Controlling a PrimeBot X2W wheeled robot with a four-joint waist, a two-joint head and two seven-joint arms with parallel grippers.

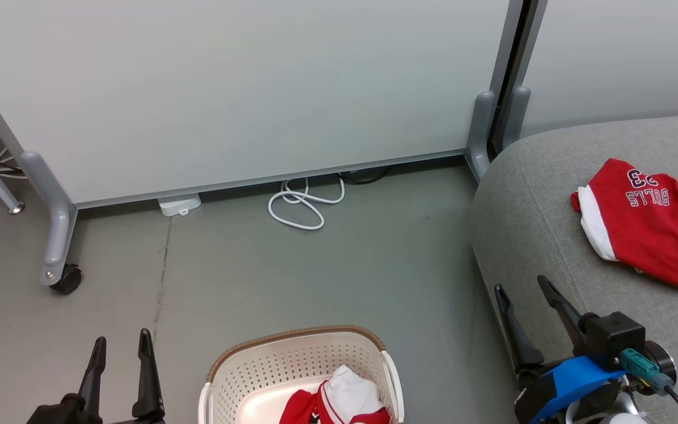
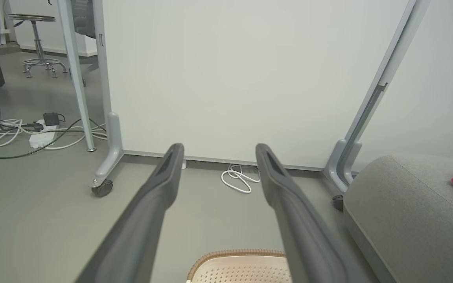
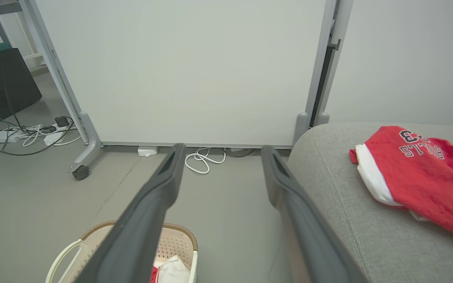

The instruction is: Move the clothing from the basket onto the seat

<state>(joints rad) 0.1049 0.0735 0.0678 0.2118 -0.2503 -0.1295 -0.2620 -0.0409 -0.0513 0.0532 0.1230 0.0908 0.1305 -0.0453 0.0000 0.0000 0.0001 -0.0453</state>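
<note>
A cream-white perforated plastic basket with a brown woven-look rim (image 1: 292,338) is seen at the bottom centre of the head view. It is cut off by the lower edge, so only its far part is shown. Inside it a bundle of red and white clothing (image 1: 348,400) is partly seen; its lower part is cut off by the frame. A bright red jersey with white trim (image 1: 651,229) is spread on the large light-grey fabric seat (image 1: 527,206) at the right of the frame. Its lettering is seen upside down and its right side is cut by the edge, as is the seat.

The left gripper (image 1: 122,341) is shown at the lower left, its two dark fingers held apart with nothing between them. The right gripper (image 1: 520,287) is shown at the lower right, overlapping the seat's left edge, its fingers likewise spread and empty.

The basket is set on the grey floor (image 1: 374,265), left of the seat and apart from it. A white wheeled partition panel (image 1: 245,88) is seen across the upper frame. A coiled white cable (image 1: 303,206) and a small white adapter (image 1: 179,204) are seen at its foot. At the upper left of the left wrist view, a chrome stool (image 2: 37,43) and tangled cables (image 2: 34,131) are seen.
</note>
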